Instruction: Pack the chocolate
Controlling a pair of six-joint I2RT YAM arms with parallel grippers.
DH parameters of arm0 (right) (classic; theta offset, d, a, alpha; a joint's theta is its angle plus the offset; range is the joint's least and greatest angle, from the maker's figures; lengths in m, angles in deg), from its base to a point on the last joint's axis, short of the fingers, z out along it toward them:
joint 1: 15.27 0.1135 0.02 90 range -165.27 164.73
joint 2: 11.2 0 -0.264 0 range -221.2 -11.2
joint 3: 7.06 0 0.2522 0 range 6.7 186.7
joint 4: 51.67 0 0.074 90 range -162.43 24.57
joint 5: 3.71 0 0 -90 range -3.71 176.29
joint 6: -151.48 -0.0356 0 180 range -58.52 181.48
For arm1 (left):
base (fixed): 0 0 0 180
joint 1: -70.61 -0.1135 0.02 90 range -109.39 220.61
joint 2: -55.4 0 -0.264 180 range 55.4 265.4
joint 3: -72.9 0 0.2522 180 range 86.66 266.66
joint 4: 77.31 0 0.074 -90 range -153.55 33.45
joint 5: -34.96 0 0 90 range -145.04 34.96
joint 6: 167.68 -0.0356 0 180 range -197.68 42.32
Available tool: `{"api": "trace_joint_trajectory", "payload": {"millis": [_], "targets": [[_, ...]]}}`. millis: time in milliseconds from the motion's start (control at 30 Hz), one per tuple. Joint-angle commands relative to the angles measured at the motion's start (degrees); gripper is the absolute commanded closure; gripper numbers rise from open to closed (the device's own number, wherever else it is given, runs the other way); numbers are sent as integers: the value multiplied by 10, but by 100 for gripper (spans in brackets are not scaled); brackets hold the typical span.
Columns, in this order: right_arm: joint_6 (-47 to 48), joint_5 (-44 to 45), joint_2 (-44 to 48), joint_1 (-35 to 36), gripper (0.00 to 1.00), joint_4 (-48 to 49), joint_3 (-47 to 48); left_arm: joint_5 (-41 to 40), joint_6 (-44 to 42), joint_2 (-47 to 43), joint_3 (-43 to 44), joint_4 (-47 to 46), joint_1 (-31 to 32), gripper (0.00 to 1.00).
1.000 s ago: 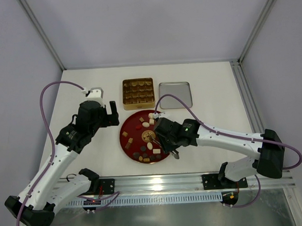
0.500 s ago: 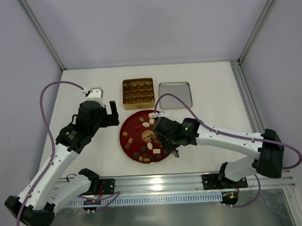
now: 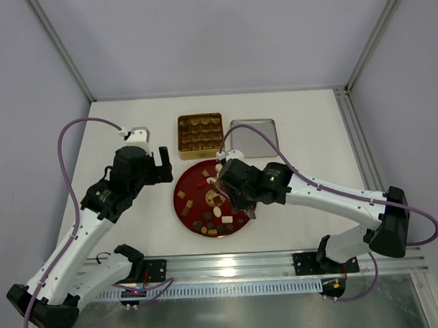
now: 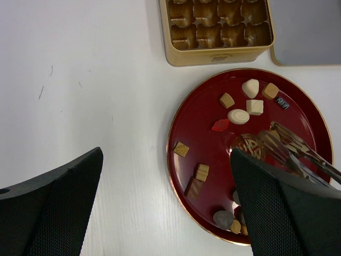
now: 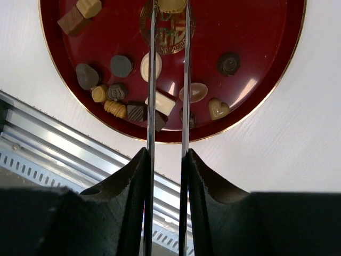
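Several chocolate pieces (image 3: 213, 216) in brown, tan and cream lie on the red round plate (image 3: 180, 203); they also show in the left wrist view (image 4: 238, 116) and the right wrist view (image 5: 160, 102). The gold box (image 3: 200, 131) stands behind the plate, its compartments in view (image 4: 216, 32). My right gripper (image 3: 240, 194) (image 5: 166, 154) is shut on metal tongs (image 5: 151, 80), held over the plate's gold emblem (image 5: 166, 32). A tan piece (image 5: 171, 4) sits between the tong tips at the frame's top edge; I cannot tell if it is gripped. My left gripper (image 3: 161, 164) (image 4: 166, 160) is open and empty, left of the plate.
A flat silver lid (image 3: 253, 137) lies right of the gold box. A metal rail (image 3: 230, 263) runs along the table's near edge, just below the plate. White table surface (image 4: 80, 80) lies left of the plate.
My right arm has moved up and slightly farther back, keeping the tongs over the plate. The left arm has not moved.
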State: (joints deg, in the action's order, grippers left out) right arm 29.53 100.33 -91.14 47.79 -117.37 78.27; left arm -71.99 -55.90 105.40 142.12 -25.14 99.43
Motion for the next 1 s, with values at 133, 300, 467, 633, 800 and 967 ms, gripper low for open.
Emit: {"api": "trace_joint_trajectory", "payload": {"millis": [133, 300, 467, 633, 800, 967], "targets": [[56, 11, -23, -46, 68, 28, 86, -5, -3, -7, -1, -18, 1, 0], [90, -21, -58, -109, 68, 89, 117, -5, -3, -4, -1, -18, 0, 0], [118, -35, -128, -162, 68, 151, 192, -7, -4, -1, 1, -19, 0, 0], [147, -34, -246, -199, 68, 175, 305, -12, -4, 0, 0, -19, 0, 0], [152, -44, -333, -218, 68, 180, 399, -17, -5, 0, -1, -18, 0, 0], [153, -50, -396, -222, 68, 179, 452, -18, -5, -1, -2, -18, 0, 0]]}}
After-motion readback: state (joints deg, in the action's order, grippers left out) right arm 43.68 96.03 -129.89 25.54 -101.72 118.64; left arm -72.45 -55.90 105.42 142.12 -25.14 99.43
